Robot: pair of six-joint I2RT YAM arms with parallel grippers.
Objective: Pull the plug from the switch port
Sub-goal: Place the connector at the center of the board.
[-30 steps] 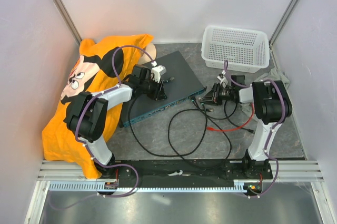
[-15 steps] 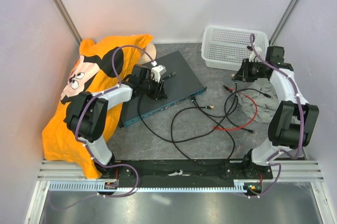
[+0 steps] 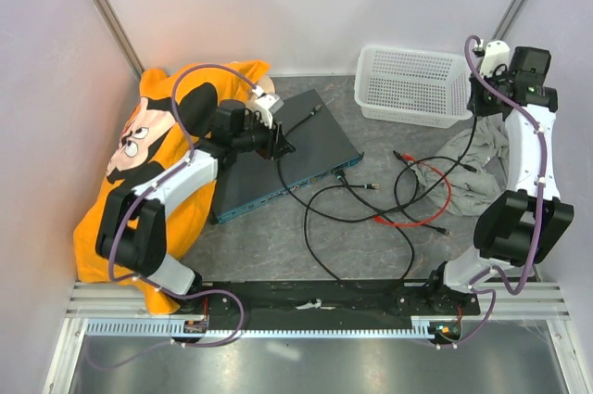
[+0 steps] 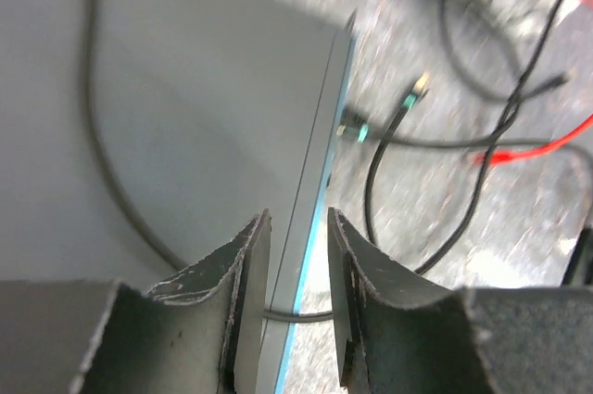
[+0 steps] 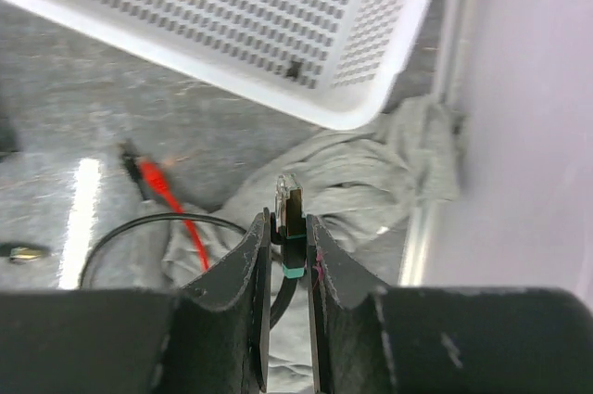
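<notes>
Your right tool (image 5: 287, 220) is clenching the clear-tipped, teal-booted plug (image 5: 293, 201) of a black cable (image 5: 281, 297). In the overhead frame it is sitting at the upper right, beside the right end of the white mesh basket (image 3: 412, 83). In the wrist view the plug's long axis is running upright between the fingers, with its clear tip pointing to the top of the frame, past the fingertips.

The flat blue-grey switch (image 3: 324, 139) is lying on the speckled grey desk (image 3: 250, 246) left of centre, well apart from the plug. Its long axis is running from lower left to upper right, and its narrow teal front face is looking toward the lower right.

Your left tool (image 4: 296, 218) is hovering over that front edge with its fingers standing partly apart, clenching nothing, and a thin black lead (image 4: 301, 316) is crossing the gap. A second teal-booted connector (image 4: 352, 128) is sitting at the front face. An orange cartoon-print cloth (image 3: 139, 153) is lying at the left.
</notes>
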